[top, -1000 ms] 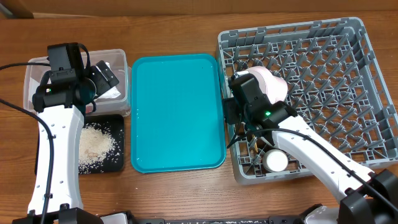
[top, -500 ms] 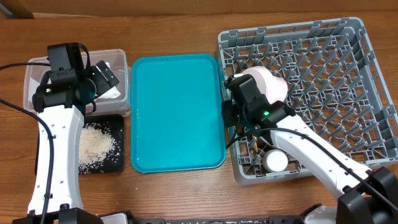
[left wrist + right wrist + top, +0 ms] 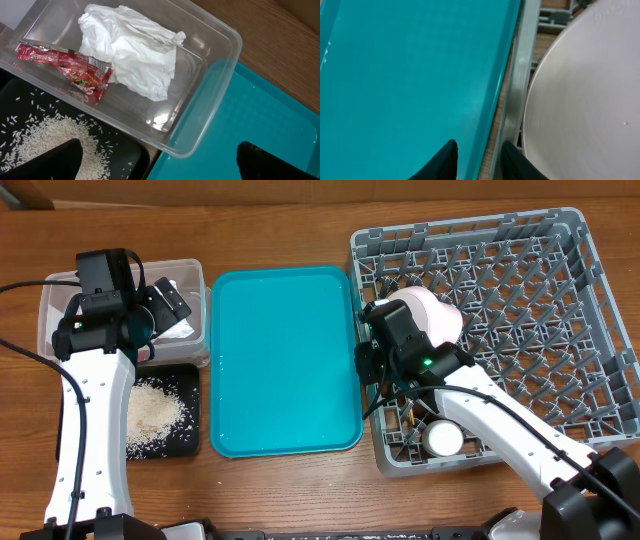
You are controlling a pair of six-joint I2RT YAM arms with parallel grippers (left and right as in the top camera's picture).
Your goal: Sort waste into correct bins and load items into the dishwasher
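Between teal tray (image 3: 395, 75) and pale plate (image 3: 585, 100) stands the rack wall (image 3: 517, 90).

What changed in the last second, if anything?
Right gripper nudged slightly toward the teal tray and its jaws narrowed; whether they grip anything can't be told. Left gripper stays open above the clear tub; napkin, sauce packet, rice and plate unmoved.

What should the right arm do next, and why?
Probably lift up and pull back, I'd judge. The right gripper hangs over the seam between the tray and the rack, its fingers close together. The plate already sits in the rack, and nothing shows on the tray to fetch.
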